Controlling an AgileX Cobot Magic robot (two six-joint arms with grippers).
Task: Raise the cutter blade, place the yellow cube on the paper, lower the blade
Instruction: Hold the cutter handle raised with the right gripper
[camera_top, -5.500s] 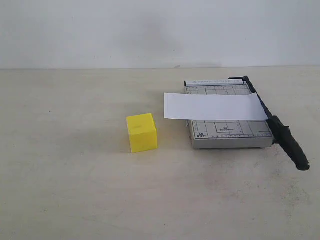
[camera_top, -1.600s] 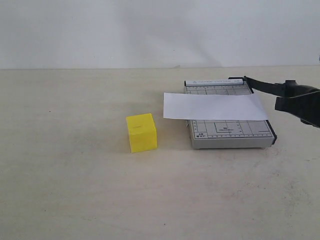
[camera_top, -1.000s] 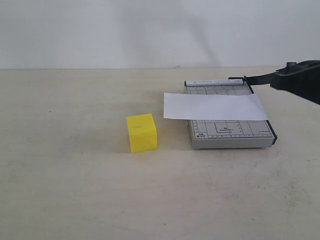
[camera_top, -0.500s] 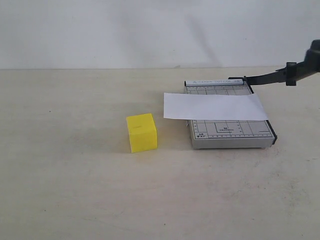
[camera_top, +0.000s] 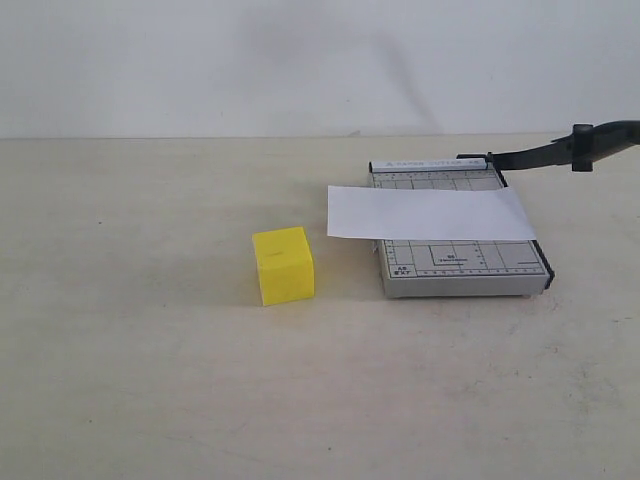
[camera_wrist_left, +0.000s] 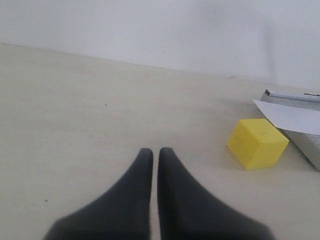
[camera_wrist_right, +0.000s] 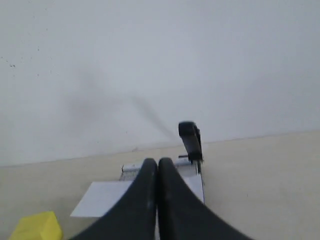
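Observation:
The cutter blade (camera_top: 545, 153) stands raised, slanting up from its hinge at the far corner of the grey cutter board (camera_top: 460, 268) toward the right edge. The paper (camera_top: 428, 213) lies across the board, overhanging its left side. The yellow cube (camera_top: 283, 265) sits on the table left of the board. No gripper shows in the exterior view. In the left wrist view my left gripper (camera_wrist_left: 155, 151) is shut and empty, the cube (camera_wrist_left: 257, 143) ahead of it. My right gripper (camera_wrist_right: 158, 162) is shut and empty, off the blade handle (camera_wrist_right: 189, 137), the paper (camera_wrist_right: 97, 200) ahead of it.
A pale tabletop (camera_top: 150, 380) runs to a white wall (camera_top: 300, 60) behind. The blade's handle end reaches the right edge of the exterior view.
The blade went from lying flat along the board's right side to raised, lifted by the right gripper. That gripper has since let go and left the exterior view; the blade stays up.

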